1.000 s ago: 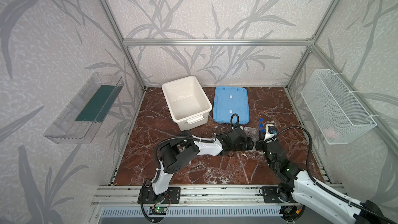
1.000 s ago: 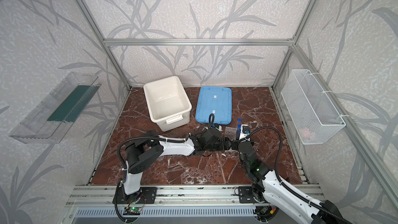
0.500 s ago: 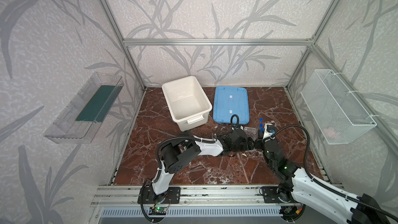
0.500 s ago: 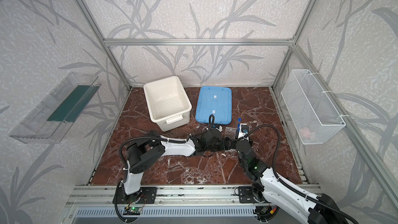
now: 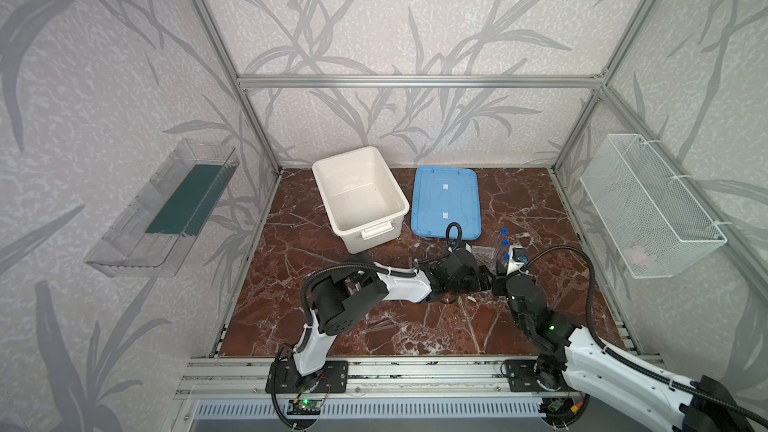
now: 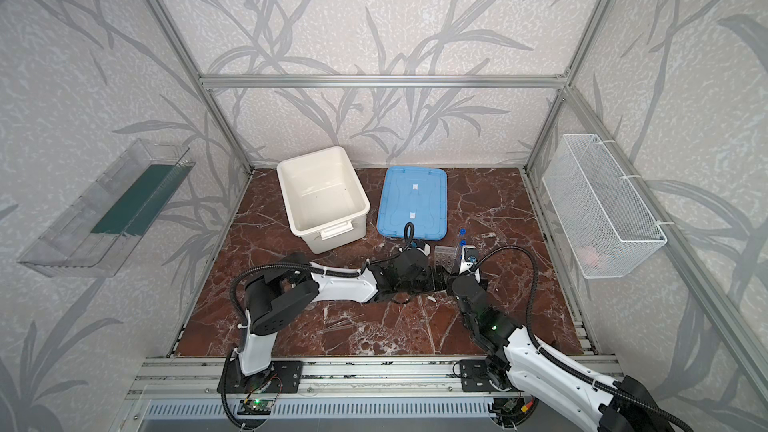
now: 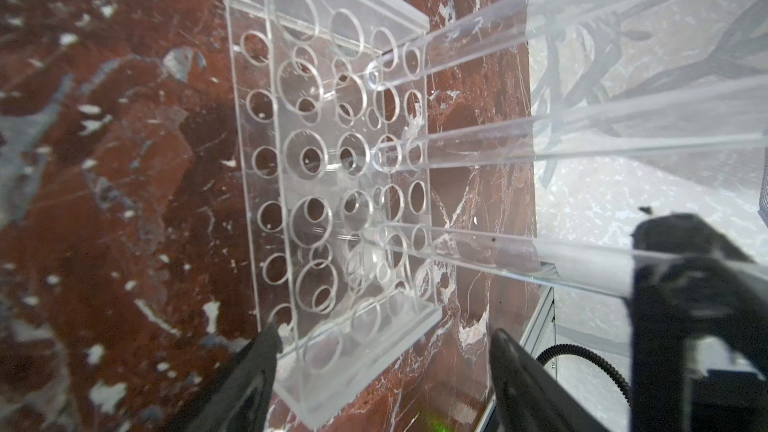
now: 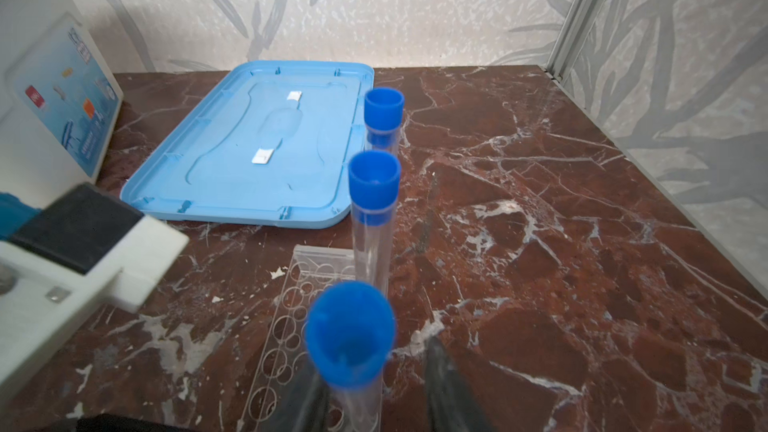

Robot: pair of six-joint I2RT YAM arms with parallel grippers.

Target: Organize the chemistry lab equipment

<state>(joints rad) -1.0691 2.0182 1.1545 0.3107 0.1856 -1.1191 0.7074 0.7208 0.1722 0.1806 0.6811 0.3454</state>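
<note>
At the right gripper (image 8: 370,367): parted, not clamped, flanking the upper length of the nearest tube (image 8: 351,334); shows a plain gap on one side, too tight to call on the other. For that tube: upright, long axis running from the blue cap by the wrist straight down into the rack (image 8: 286,326). Beyond it, in one line leading away from the fingers toward the blue lid (image 8: 249,151): the middle tube (image 8: 374,180), then the far tube (image 8: 384,108), both upright in the same row of holes. Under all three: the rack, flat on the brown table (image 5: 540,201), just short of the lid's near edge and off to the right of the white tub (image 5: 359,197) in both top views.

At the left gripper (image 7: 384,332): wide, spanning the rack's short near end, one finger against a corner, bare table showing between the other finger and the plastic; bracing or merely guarding, cannot tell.

Reads as the letting-go of a seated tube. Calls next, by the look of it, for a straight back-off along that upright axis, clear of the cap; risks, with any sideways drag, levering a tall tube and a light rack over. Nearer by far for that tube: the right arm, fingers around it.
</note>
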